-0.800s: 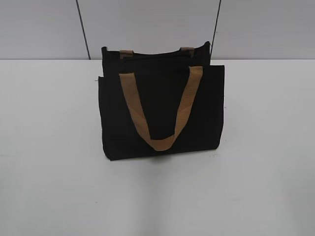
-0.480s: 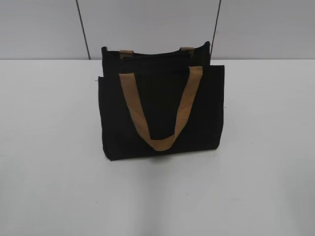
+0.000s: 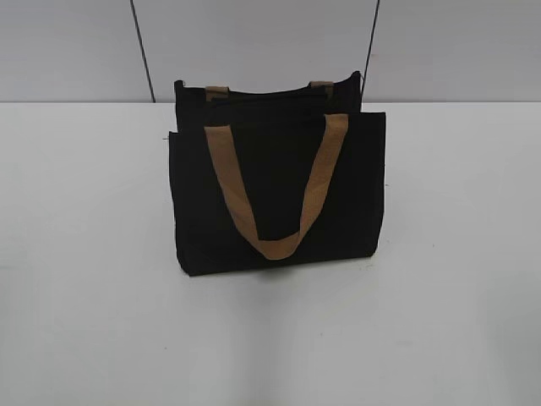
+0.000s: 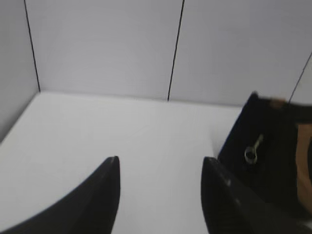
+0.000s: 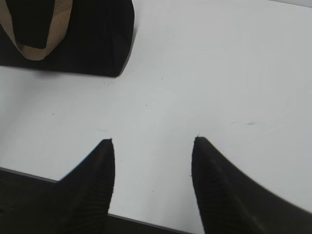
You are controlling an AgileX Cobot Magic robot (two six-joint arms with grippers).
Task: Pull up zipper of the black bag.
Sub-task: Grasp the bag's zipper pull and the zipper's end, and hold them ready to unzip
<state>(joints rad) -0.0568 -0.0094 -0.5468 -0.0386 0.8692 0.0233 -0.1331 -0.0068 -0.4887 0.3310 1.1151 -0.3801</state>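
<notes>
The black bag (image 3: 275, 199) stands upright in the middle of the white table, a tan handle loop (image 3: 277, 190) hanging down its front panel. The zipper line runs along its top edge (image 3: 262, 99). In the left wrist view the bag's end (image 4: 273, 151) is at the right, with the silver ring pull of the zipper (image 4: 252, 151) lying on it. My left gripper (image 4: 161, 161) is open and empty, left of the bag. In the right wrist view my right gripper (image 5: 153, 142) is open and empty over bare table, with the bag's lower corner (image 5: 92, 39) far up left. Neither gripper shows in the exterior view.
The white table (image 3: 456, 254) spreads around the bag. A grey panelled wall (image 3: 254, 42) rises right behind it. The table's front edge (image 5: 146, 222) shows between the right fingers.
</notes>
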